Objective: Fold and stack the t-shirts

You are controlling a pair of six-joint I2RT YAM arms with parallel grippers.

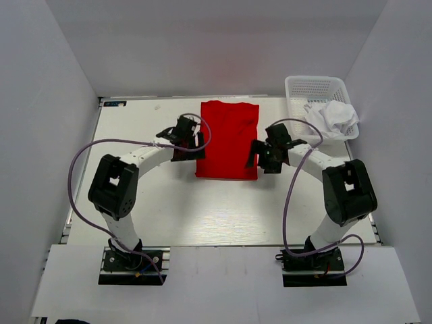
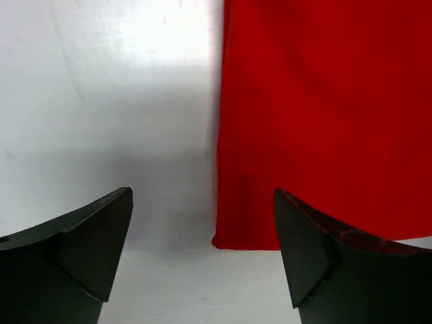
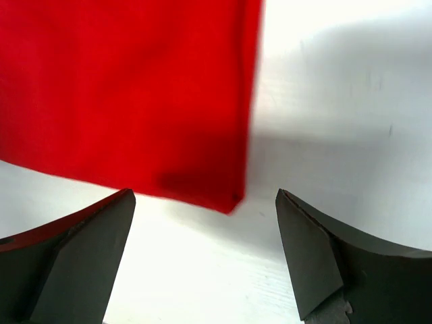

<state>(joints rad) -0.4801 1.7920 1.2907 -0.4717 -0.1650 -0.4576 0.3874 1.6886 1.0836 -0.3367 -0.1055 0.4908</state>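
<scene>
The red t-shirt (image 1: 228, 138) lies flat on the table as a long folded rectangle. My left gripper (image 1: 188, 150) is open and empty at its left edge, near the near-left corner; the shirt fills the upper right of the left wrist view (image 2: 324, 121). My right gripper (image 1: 263, 157) is open and empty at the shirt's right edge, near the near-right corner; the shirt fills the upper left of the right wrist view (image 3: 128, 94). The white t-shirt (image 1: 332, 117) lies crumpled in the basket.
A white plastic mesh basket (image 1: 307, 86) stands at the back right corner of the white table (image 1: 202, 209). White walls enclose the table at the left, back and right.
</scene>
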